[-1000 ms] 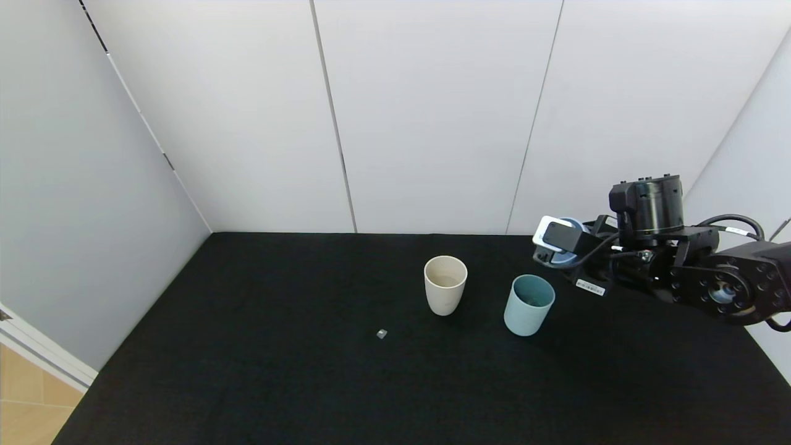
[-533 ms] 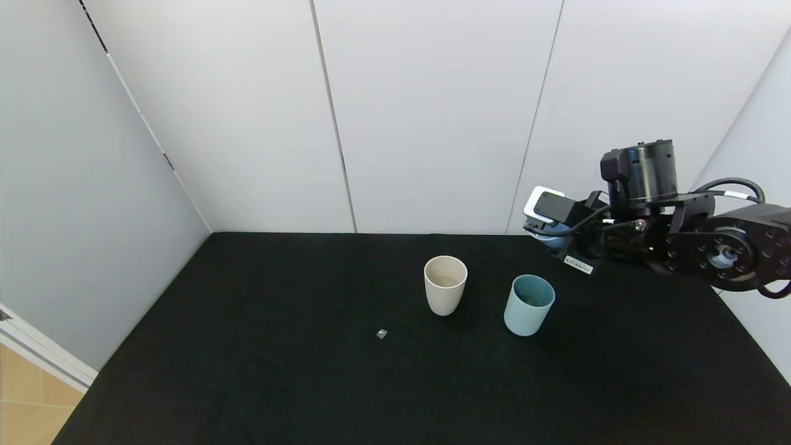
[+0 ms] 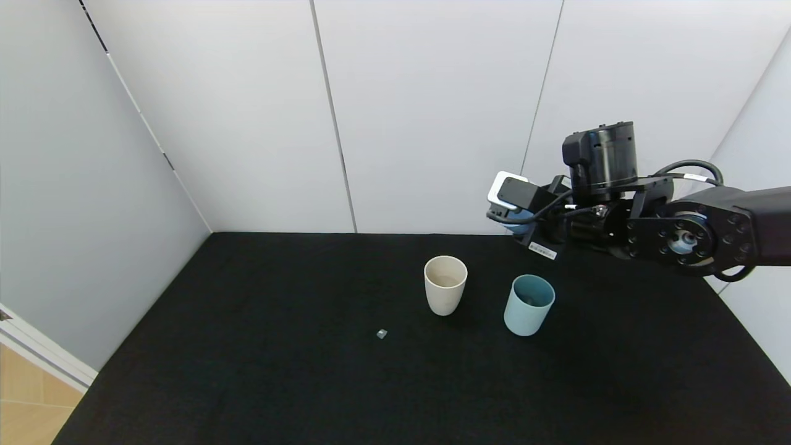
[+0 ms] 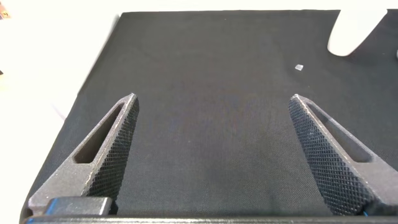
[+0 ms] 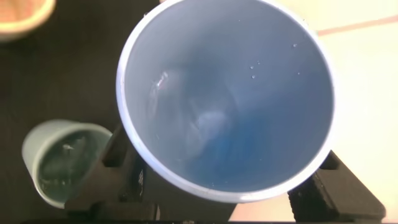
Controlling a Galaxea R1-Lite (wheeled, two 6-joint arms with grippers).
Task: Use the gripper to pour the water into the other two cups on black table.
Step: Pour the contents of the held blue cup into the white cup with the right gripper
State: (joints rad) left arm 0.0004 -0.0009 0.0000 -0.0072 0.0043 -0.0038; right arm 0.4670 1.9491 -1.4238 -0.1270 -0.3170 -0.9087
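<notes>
Rising leftward, right claw (image 3: pixel 518 217) gripping blue cup (image 5: pixel 227 99)

Head view: high, looking forward and down over the black table (image 3: pixel 278 371). Left wrist view: low, between its own fingers (image 4: pixel 106 155), facing across the table. Right wrist view: close above the held cup. All share the teal cup (image 3: pixel 529 305) or cream cup (image 3: pixel 445 285)

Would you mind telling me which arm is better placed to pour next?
Right: the right gripper holds the light blue cup above the teal cup; the left gripper is open, empty.
</notes>
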